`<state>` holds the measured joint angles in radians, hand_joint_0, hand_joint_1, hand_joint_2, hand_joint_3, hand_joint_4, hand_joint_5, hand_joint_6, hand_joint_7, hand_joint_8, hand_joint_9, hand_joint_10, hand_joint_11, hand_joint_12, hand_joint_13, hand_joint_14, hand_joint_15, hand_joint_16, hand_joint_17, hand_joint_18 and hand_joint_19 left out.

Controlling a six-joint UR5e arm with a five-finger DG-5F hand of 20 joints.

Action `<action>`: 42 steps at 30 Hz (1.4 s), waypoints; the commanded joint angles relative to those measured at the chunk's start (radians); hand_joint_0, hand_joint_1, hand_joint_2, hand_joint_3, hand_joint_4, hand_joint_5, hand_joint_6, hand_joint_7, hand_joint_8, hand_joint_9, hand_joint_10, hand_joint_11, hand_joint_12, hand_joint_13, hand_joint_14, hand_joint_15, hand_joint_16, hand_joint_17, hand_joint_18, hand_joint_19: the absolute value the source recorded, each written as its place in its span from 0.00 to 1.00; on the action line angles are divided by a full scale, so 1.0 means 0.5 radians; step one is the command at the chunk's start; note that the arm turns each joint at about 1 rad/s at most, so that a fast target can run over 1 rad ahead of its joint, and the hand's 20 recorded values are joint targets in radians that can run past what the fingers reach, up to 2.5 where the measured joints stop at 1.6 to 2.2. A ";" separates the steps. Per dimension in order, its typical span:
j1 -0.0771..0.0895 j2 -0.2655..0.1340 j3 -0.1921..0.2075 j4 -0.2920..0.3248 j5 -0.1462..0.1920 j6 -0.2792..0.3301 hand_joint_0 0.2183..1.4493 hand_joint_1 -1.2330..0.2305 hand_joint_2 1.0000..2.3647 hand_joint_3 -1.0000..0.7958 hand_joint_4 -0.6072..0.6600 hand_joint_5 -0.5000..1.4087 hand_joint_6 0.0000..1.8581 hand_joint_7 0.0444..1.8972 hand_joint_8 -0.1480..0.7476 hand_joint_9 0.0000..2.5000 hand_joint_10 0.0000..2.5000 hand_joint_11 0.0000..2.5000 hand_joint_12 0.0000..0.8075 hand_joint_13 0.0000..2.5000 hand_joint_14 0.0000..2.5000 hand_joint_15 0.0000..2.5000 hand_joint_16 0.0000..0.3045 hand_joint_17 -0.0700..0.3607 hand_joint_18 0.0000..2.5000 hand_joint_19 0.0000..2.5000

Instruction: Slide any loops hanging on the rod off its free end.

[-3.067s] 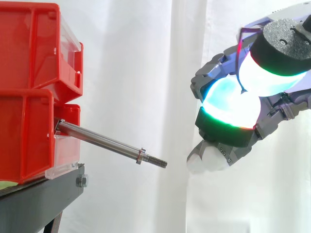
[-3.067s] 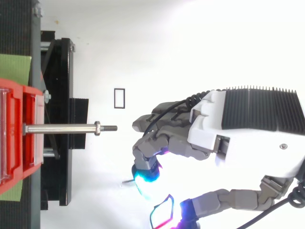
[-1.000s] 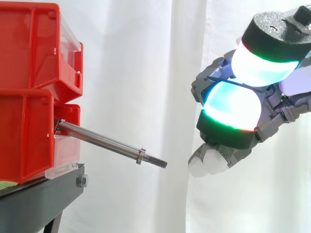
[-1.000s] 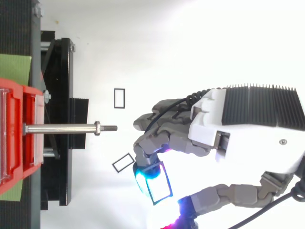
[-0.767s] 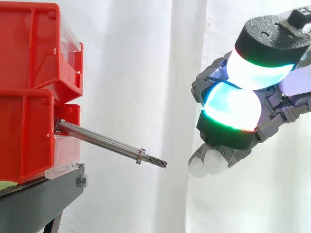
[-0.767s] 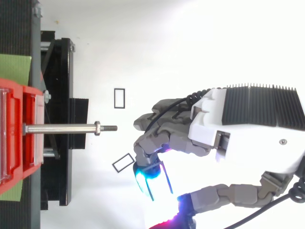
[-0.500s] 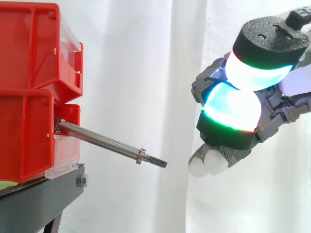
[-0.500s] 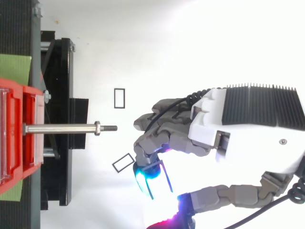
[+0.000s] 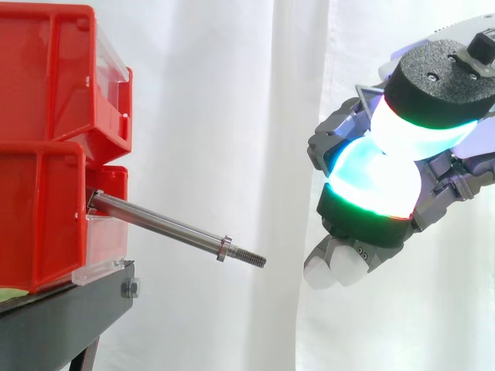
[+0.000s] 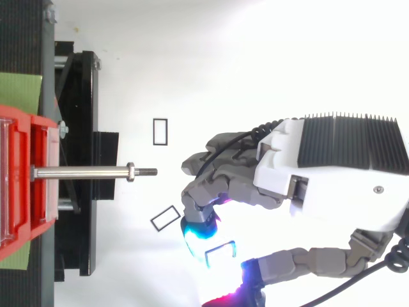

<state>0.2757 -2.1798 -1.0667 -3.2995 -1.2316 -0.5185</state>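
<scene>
The steel rod sticks out of the lower red bin and slopes down to the right; its free threaded end carries a nut, and no loop hangs on it. In the top view the rod also lies bare. My hand hovers to the right of the free end, apart from it. Its glowing pads are pressed together on a thin black rectangular loop, a sliver of which shows as a loop edge above the pads. The hand sits level with the rod tip and higher.
Stacked red bins stand on a black stand at the left. Two more black rectangular loops lie on the white floor below: one loop above the rod line, another loop between rod tip and hand.
Since 3.1 s ago a second loop has landed on the floor near the hand. The pinched loop has turned between the pads. The hand has stayed nearly in place, away from the rod.
</scene>
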 commanded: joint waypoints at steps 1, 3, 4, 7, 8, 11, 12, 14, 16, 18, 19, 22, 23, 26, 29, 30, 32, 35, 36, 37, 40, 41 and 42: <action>0.001 0.000 -0.002 0.000 0.000 0.000 0.32 0.31 0.01 0.40 0.49 0.17 0.47 0.60 0.52 0.29 0.00 0.10 0.41 0.17 0.00 0.00 0.14 0.38 0.11 0.00; 0.001 0.000 -0.002 0.000 0.000 0.000 0.32 0.31 0.01 0.40 0.50 0.17 0.47 0.60 0.51 0.29 0.00 0.09 0.41 0.17 0.00 0.00 0.14 0.38 0.11 0.00; 0.001 0.000 -0.002 0.000 0.000 0.000 0.32 0.32 0.01 0.40 0.50 0.17 0.47 0.60 0.51 0.29 0.00 0.10 0.41 0.17 0.00 0.00 0.14 0.38 0.11 0.00; 0.001 0.000 -0.002 0.000 0.000 0.009 0.32 0.33 0.01 0.41 0.51 0.17 0.47 0.60 0.52 0.29 0.00 0.09 0.41 0.17 0.00 0.00 0.13 0.38 0.11 0.00; 0.004 0.000 -0.002 0.000 0.000 0.025 0.32 0.33 0.01 0.41 0.51 0.17 0.47 0.60 0.52 0.29 0.00 0.09 0.41 0.17 0.00 0.00 0.13 0.38 0.11 0.00; 0.004 0.000 -0.002 0.000 0.000 0.077 0.31 0.33 0.01 0.42 0.51 0.17 0.47 0.61 0.52 0.29 0.00 0.09 0.41 0.17 0.00 0.00 0.13 0.37 0.11 0.00; 0.001 0.000 -0.002 0.000 0.000 0.095 0.31 0.33 0.01 0.42 0.51 0.17 0.47 0.61 0.52 0.29 0.00 0.09 0.40 0.17 0.00 0.00 0.13 0.37 0.11 0.00; 0.004 0.000 -0.002 0.000 0.000 0.110 0.31 0.33 0.02 0.42 0.51 0.17 0.47 0.61 0.52 0.30 0.00 0.09 0.40 0.17 0.00 0.00 0.13 0.37 0.11 0.00; 0.004 0.000 -0.005 0.000 0.000 0.126 0.31 0.33 0.01 0.42 0.50 0.17 0.47 0.61 0.52 0.30 0.00 0.09 0.40 0.17 0.00 0.00 0.13 0.37 0.11 0.00; 0.007 0.000 -0.051 0.006 0.000 0.126 0.31 0.33 0.02 0.43 0.50 0.17 0.47 0.60 0.52 0.30 0.00 0.09 0.40 0.17 0.00 0.00 0.13 0.37 0.11 0.00; 0.007 0.000 -0.060 0.009 0.000 0.126 0.31 0.33 0.02 0.43 0.50 0.17 0.47 0.60 0.52 0.30 0.00 0.09 0.41 0.17 0.00 0.00 0.13 0.37 0.11 0.00; 0.007 0.000 -0.125 0.034 0.000 0.126 0.31 0.34 0.02 0.43 0.50 0.17 0.47 0.60 0.52 0.30 0.00 0.09 0.41 0.17 0.00 0.00 0.13 0.37 0.11 0.00; 0.007 0.000 -0.137 0.043 0.000 0.126 0.31 0.34 0.02 0.43 0.50 0.17 0.47 0.61 0.52 0.30 0.00 0.09 0.41 0.17 0.00 0.00 0.13 0.38 0.11 0.00; 0.007 0.000 -0.171 0.086 -0.003 0.126 0.30 0.34 0.02 0.44 0.49 0.17 0.47 0.61 0.52 0.30 0.00 0.09 0.41 0.17 0.00 0.00 0.14 0.38 0.11 0.00; 0.007 0.000 -0.192 0.107 -0.003 0.126 0.30 0.34 0.02 0.45 0.49 0.17 0.48 0.60 0.52 0.30 0.00 0.09 0.41 0.17 0.00 0.00 0.14 0.38 0.11 0.00; 0.007 0.000 -0.201 0.107 -0.003 0.126 0.30 0.34 0.02 0.46 0.49 0.17 0.48 0.61 0.52 0.30 0.00 0.09 0.41 0.17 0.00 0.00 0.14 0.38 0.11 0.00; 0.010 0.000 -0.223 0.110 -0.006 0.126 0.30 0.34 0.02 0.46 0.48 0.17 0.48 0.61 0.52 0.30 0.00 0.09 0.41 0.17 0.00 0.00 0.14 0.38 0.11 0.00; 0.013 0.000 -0.226 0.113 -0.006 0.126 0.29 0.35 0.02 0.47 0.47 0.17 0.48 0.61 0.53 0.30 0.00 0.09 0.41 0.17 0.00 0.00 0.14 0.38 0.11 0.00; 0.013 0.000 -0.226 0.116 -0.006 0.126 0.29 0.35 0.02 0.47 0.47 0.17 0.48 0.61 0.53 0.30 0.00 0.10 0.41 0.17 0.00 0.00 0.14 0.38 0.11 0.00; 0.013 0.000 -0.226 0.119 -0.006 0.126 0.29 0.35 0.02 0.48 0.47 0.17 0.48 0.61 0.53 0.30 0.00 0.09 0.41 0.17 0.00 0.00 0.14 0.38 0.11 0.00; 0.013 0.000 -0.229 0.126 -0.010 0.126 0.30 0.35 0.02 0.48 0.47 0.17 0.48 0.61 0.53 0.31 0.00 0.09 0.41 0.17 0.00 0.00 0.14 0.38 0.11 0.00; 0.016 0.000 -0.226 0.129 -0.010 0.123 0.30 0.35 0.02 0.48 0.47 0.17 0.48 0.61 0.53 0.31 0.00 0.09 0.41 0.17 0.00 0.00 0.14 0.38 0.11 0.00; 0.016 0.000 -0.226 0.135 -0.010 0.123 0.30 0.35 0.02 0.48 0.46 0.17 0.48 0.61 0.53 0.31 0.00 0.09 0.41 0.17 0.00 0.00 0.14 0.38 0.11 0.00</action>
<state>0.2831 -2.1797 -1.1794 -3.2372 -1.2358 -0.4560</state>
